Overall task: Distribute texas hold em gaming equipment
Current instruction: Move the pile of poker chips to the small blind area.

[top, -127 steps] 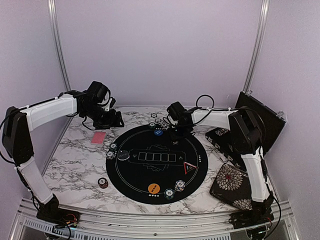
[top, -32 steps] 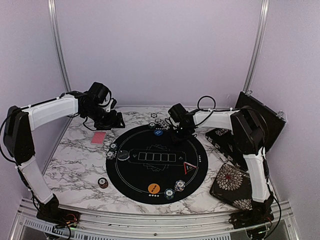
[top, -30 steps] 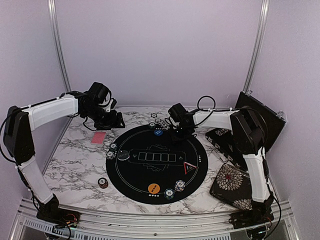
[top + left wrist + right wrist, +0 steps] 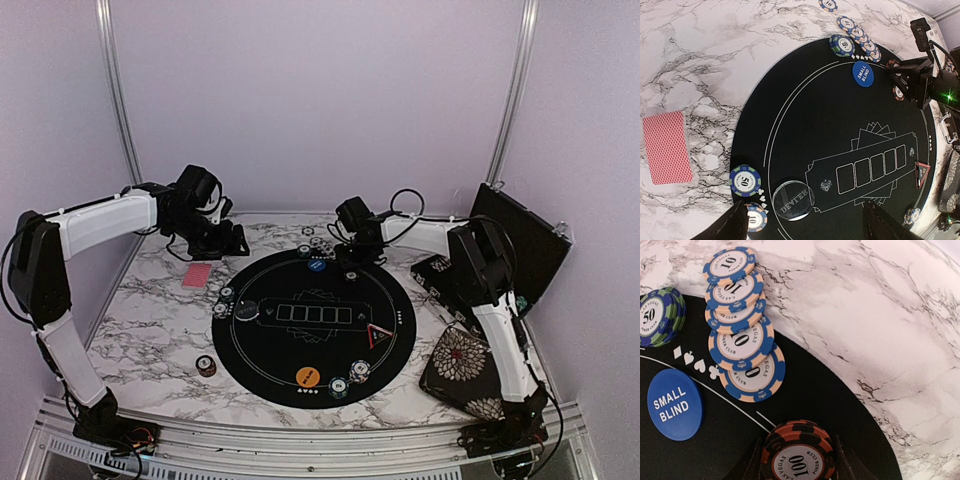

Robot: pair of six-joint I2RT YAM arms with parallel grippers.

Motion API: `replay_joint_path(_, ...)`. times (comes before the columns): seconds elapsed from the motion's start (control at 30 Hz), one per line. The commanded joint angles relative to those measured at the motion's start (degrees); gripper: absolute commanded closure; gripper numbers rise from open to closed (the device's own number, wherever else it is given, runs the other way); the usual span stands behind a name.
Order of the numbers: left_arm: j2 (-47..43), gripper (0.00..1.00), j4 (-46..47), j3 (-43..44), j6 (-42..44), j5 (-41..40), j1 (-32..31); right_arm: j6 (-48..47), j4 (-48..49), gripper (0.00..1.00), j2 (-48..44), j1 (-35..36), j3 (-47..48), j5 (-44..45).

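right gripper (image 4: 796,468) clamped on the orange-black 100 chip stack (image 4: 799,449); left gripper (image 4: 805,221) wide open, holding nothing.
right fingers touch both sides of the stack, which sits on the round black mat (image 4: 840,115) near its far rim. just beside it: blue small blind button (image 4: 674,405), then a fanned row of blue 10 chips (image 4: 739,337) running off the mat onto the marble table (image 4: 880,315), and a green 50 stack (image 4: 657,315). left gripper hangs over the mat's left edge above the clear dealer disc (image 4: 793,200) and a 50 chip (image 4: 745,180). red-backed card (image 4: 666,147) lies on the marble, left of the mat. red-edged triangle (image 4: 922,174) is on the mat's right side.
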Motion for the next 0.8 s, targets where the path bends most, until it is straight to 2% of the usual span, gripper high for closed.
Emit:
replay_joint_path(0.0,0.6,0.20,1.0,0.2,1.1,0.5,0.2,-0.9,-2.1,0.74,2.9,-1.3,2.0,1.3)
replay_joint_path(0.77,0.5,0.20,1.1,0.2,1.0,0.9,0.3,-0.5,-2.4,0.74,-6.4,-0.8,-3.0,-0.9)
